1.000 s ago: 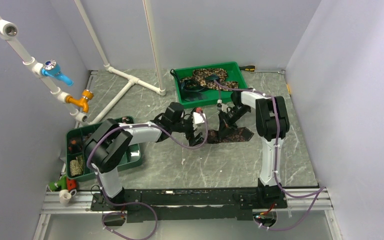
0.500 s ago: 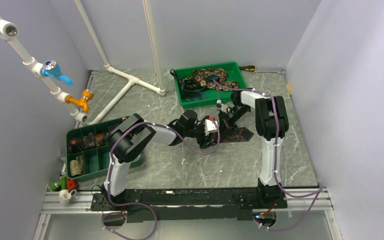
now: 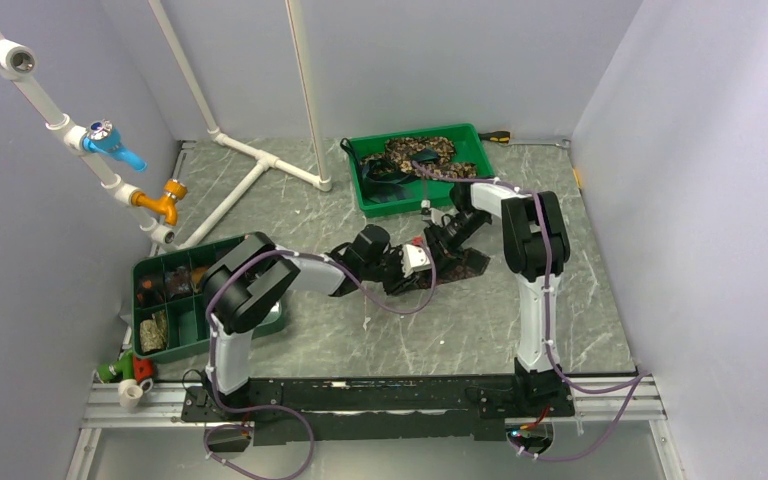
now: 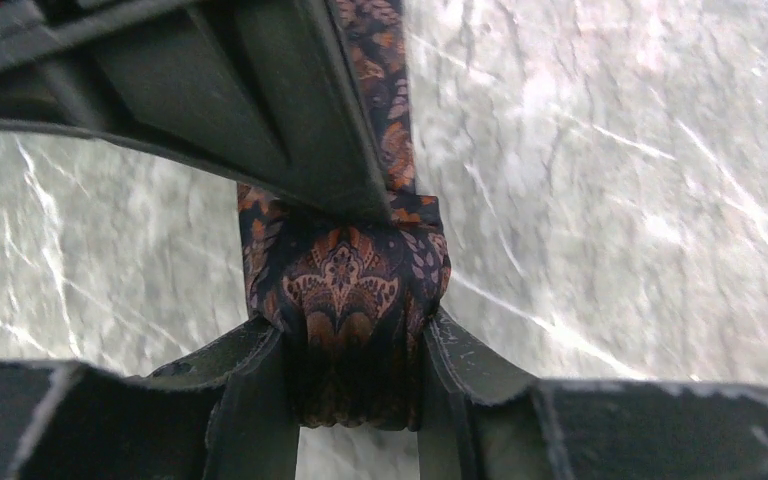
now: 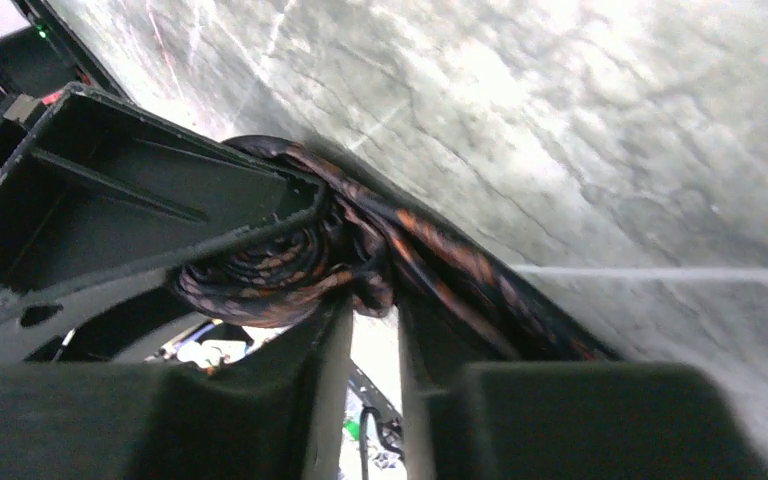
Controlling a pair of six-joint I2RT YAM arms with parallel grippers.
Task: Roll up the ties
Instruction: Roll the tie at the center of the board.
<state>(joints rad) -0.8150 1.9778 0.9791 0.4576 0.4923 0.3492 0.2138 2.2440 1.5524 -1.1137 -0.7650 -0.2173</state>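
A dark brown tie with an orange pattern is partly rolled on the grey table; its roll (image 4: 345, 290) sits between my left gripper's (image 4: 355, 385) fingers, which press on both sides of it. The unrolled tail (image 3: 472, 265) lies flat to the right. My right gripper (image 5: 375, 335) meets the same roll (image 5: 260, 275) from the far side, jaws a narrow gap apart, with fabric only at the tips. In the top view both grippers, left (image 3: 430, 263) and right (image 3: 442, 240), meet mid-table. More ties (image 3: 415, 152) lie heaped in the back tray.
The green tray (image 3: 400, 207) stands at the back centre. A green compartment bin (image 3: 175, 325) with small items sits at the left edge. White pipes (image 3: 260, 160) run across the back left floor. A screwdriver (image 3: 495, 137) lies just right of the tray's back right corner.
My left arm has lowered to the roll and its jaws have closed on it. The right gripper's jaws have eased slightly apart and shifted a little left.
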